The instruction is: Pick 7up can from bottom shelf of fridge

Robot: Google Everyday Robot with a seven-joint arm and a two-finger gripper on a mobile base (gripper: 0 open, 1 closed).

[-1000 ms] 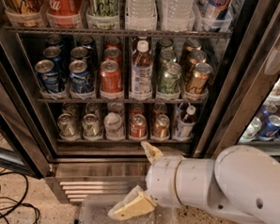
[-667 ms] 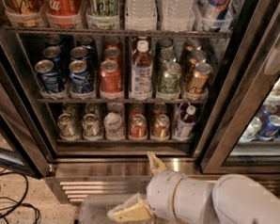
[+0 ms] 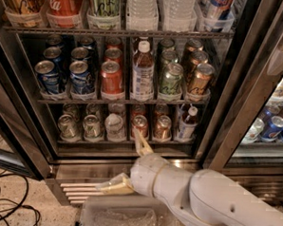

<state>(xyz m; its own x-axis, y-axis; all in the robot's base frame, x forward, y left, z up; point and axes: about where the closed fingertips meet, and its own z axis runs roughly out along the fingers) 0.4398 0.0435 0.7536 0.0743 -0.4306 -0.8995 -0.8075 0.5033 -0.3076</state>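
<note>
— Background: big stainless-steel drinks fridge (image 3: 226,107), dark inside. Small green aluminium 7up can (image 3: 91,126)?
— Lower left, upright on dark metal bottom shelf (image 3: 106,141).
— White two-finger gripper (image 3: 120,160)?
— Lower centre, before ribbed steel base (image 3: 78,190), fingers spread wide, empty.

**Arm low, gripper spread wide**

Our white arm (image 3: 231,210) reaches in from the lower right, with the wrist (image 3: 152,176) turned left. Our gripper (image 3: 118,160) sits low in mid-view, its two tan fingers (image 3: 141,142) splayed far apart, one pointing up and one left.
</note>
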